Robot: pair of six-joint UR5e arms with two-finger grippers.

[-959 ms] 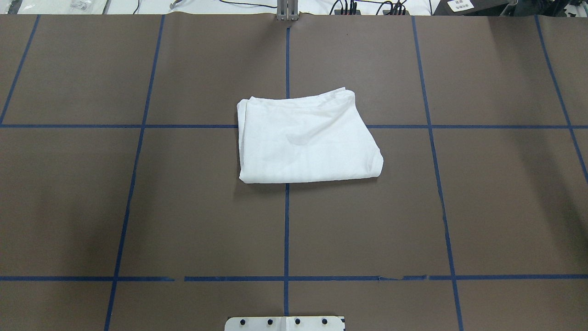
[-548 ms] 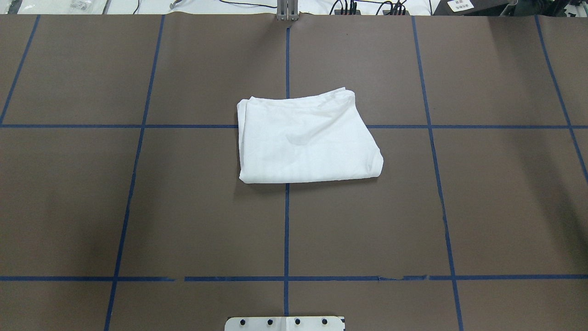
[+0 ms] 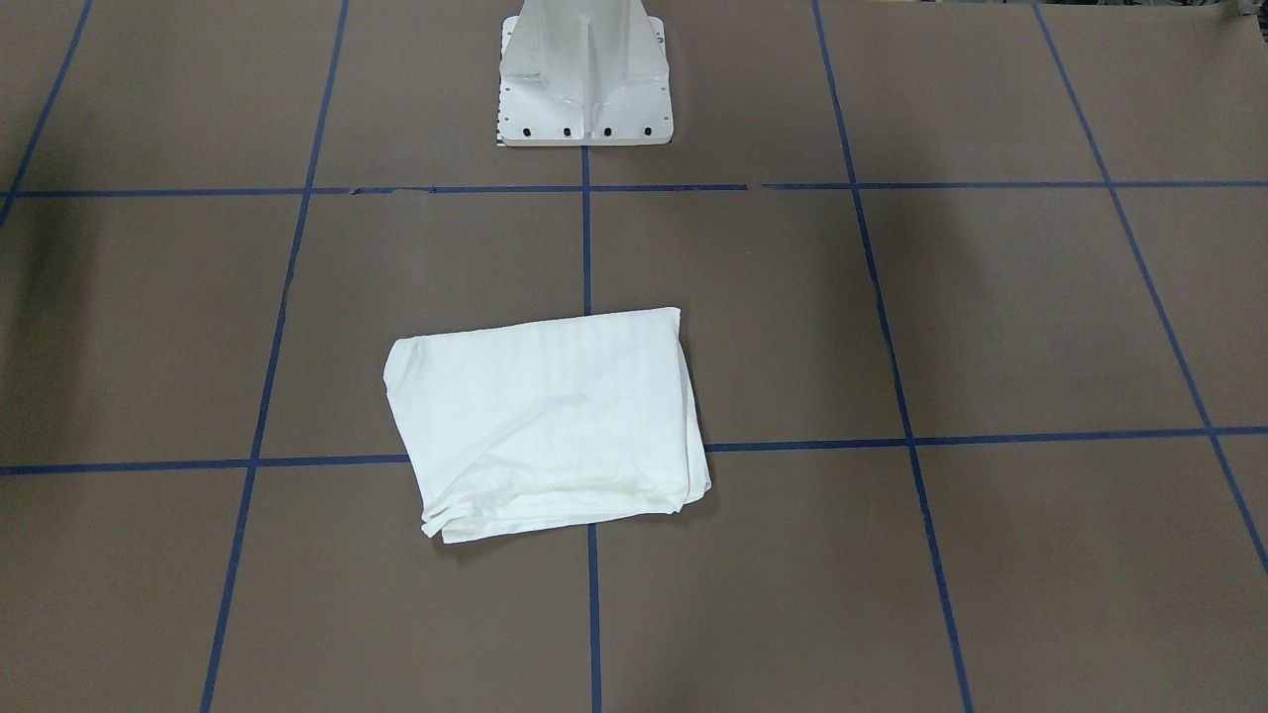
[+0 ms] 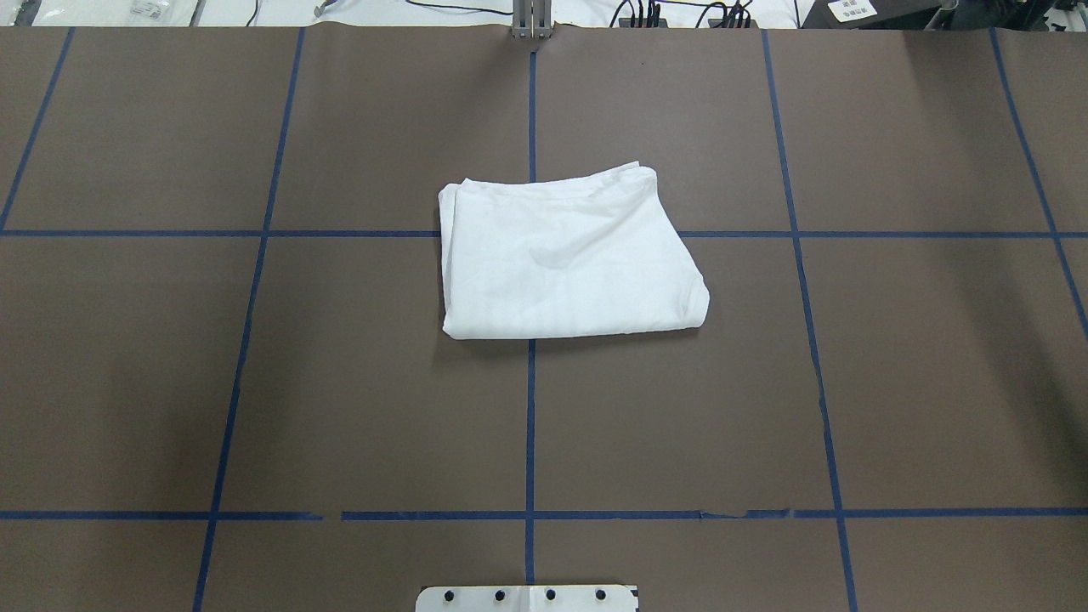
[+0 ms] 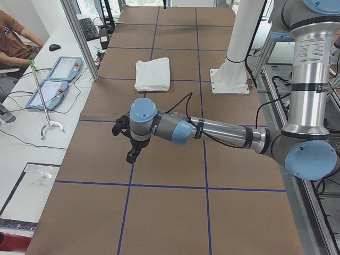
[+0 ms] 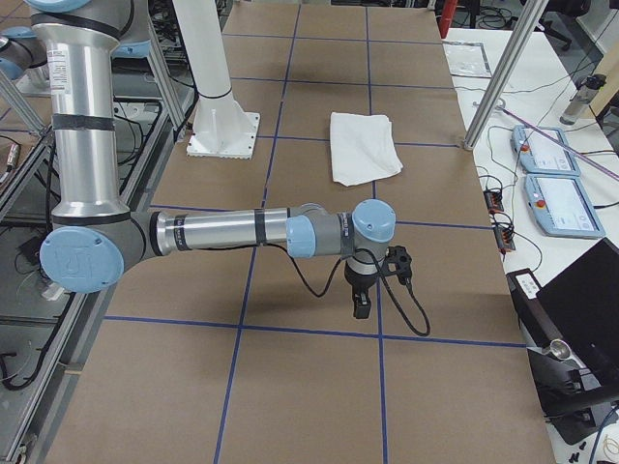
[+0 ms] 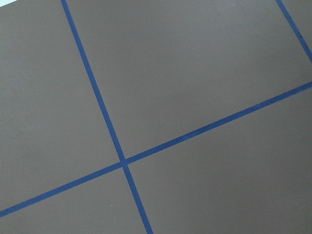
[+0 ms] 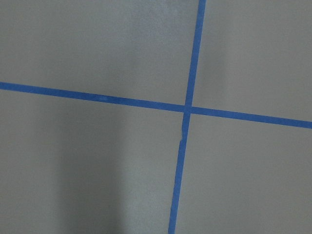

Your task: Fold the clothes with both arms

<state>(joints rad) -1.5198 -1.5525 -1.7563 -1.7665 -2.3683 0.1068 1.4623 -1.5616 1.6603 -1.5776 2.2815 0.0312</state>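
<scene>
Nothing has shifted over the last second: the shirt (image 4: 565, 255) lies folded into a compact white rectangle near the middle of the brown table (image 4: 255, 382), over a crossing of blue tape lines (image 4: 531, 425). I see the left arm (image 5: 223, 132) and right arm (image 6: 222, 232) stretched out above bare table, well apart from it. Whether the left gripper (image 5: 132, 155) or right gripper (image 6: 361, 302) is open or closed, I cannot tell; both wrist cameras show only tape and table.
</scene>
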